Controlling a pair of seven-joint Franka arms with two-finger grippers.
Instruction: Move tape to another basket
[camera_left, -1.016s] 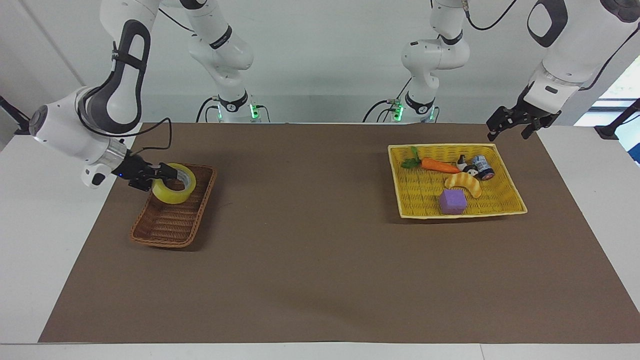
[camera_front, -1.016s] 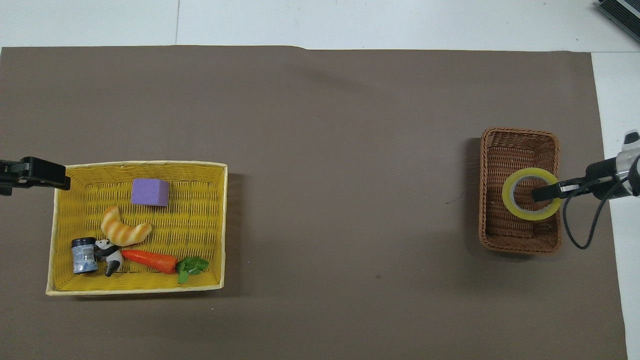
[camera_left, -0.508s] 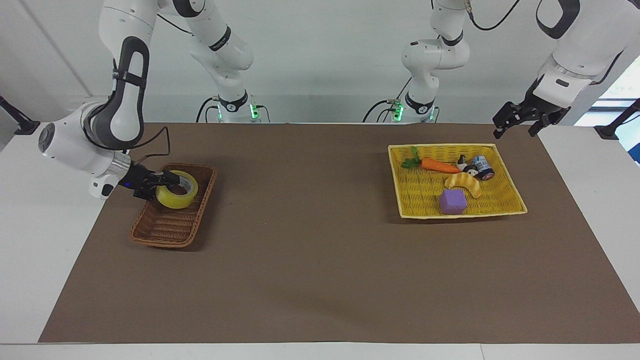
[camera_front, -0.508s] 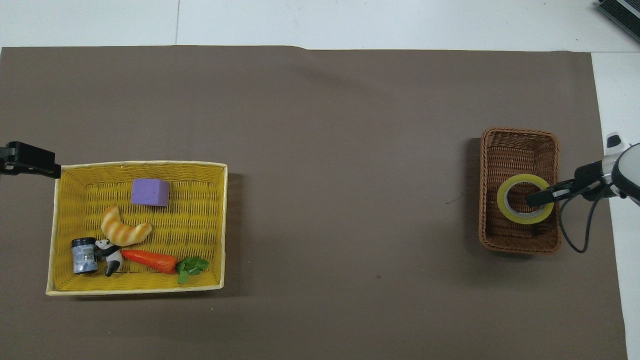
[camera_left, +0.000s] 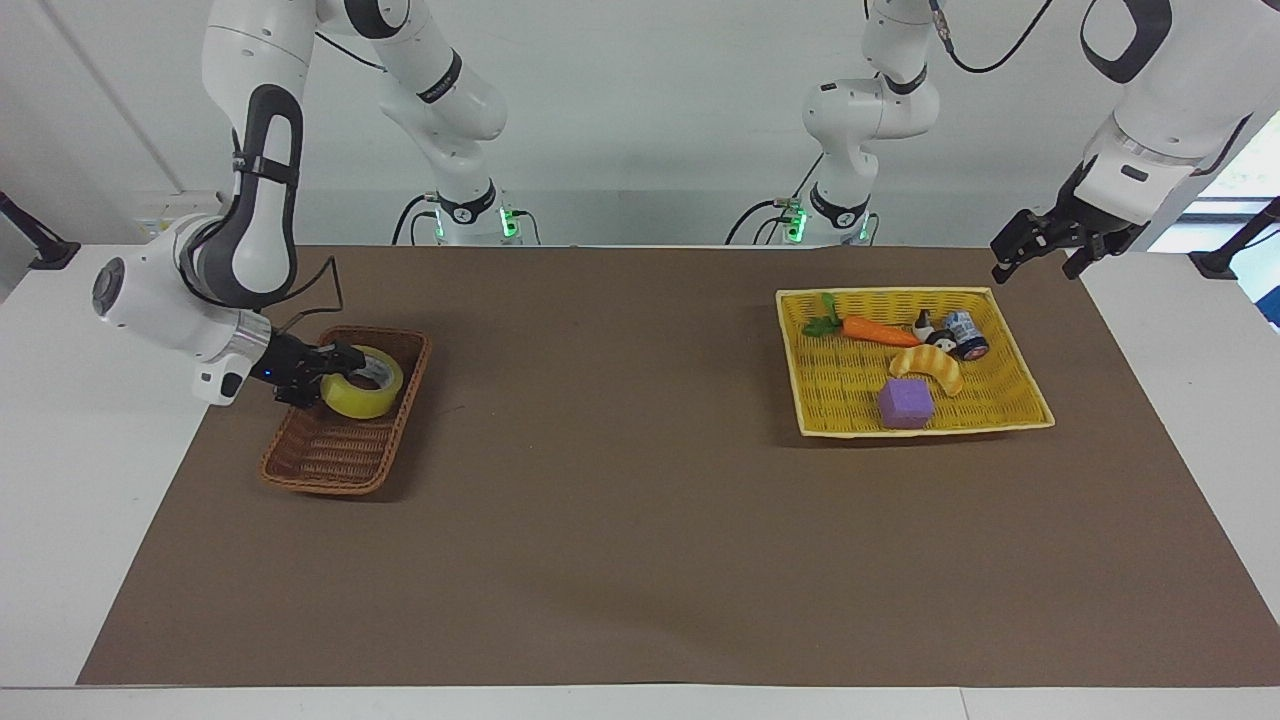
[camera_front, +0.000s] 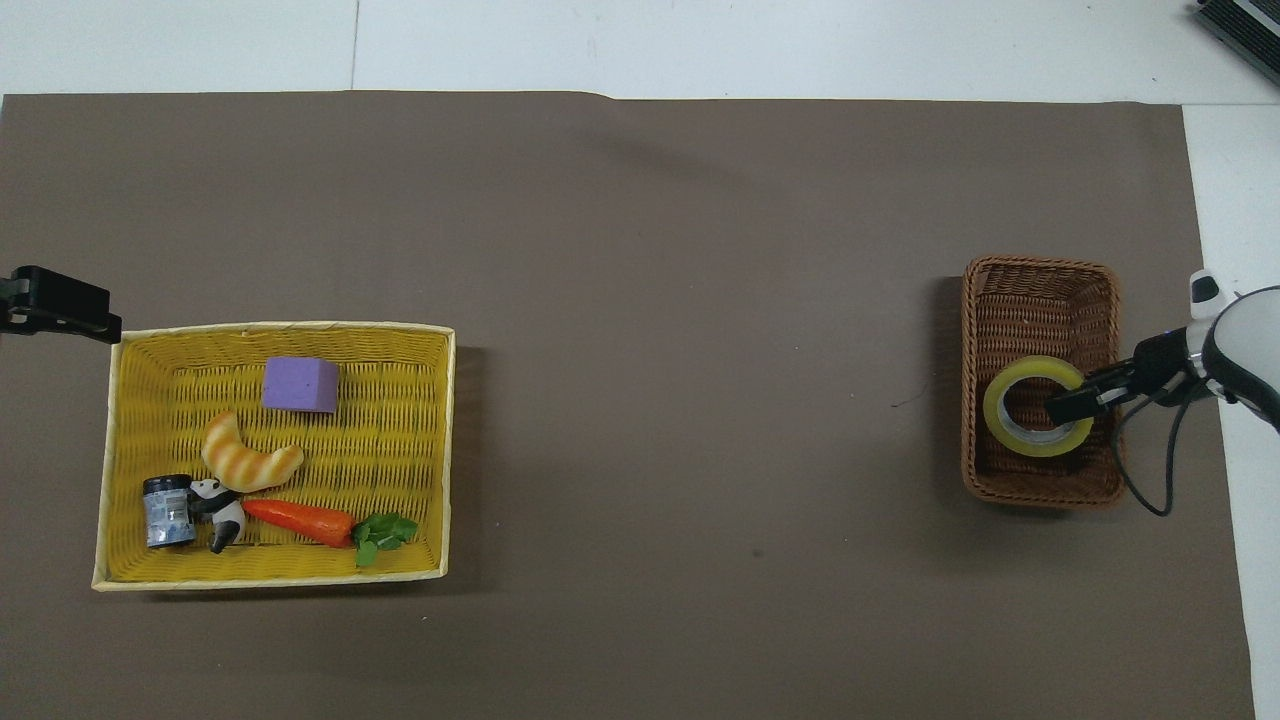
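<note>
Tape is sitting low in the brown wicker basket, in the half nearer the robots, at the right arm's end of the bench. Right gripper is reaching over the basket rim, jaws pinching the roll's wall, one finger inside the core. Whether the roll is touching the basket floor can't be told. Left gripper is waiting in the air just off the yellow woven tray, by its corner farthest from the left arm's base; jaws are spread, gripping nothing. The tray is holding a carrot, croissant toy, purple block, panda figure and small jar.
</note>
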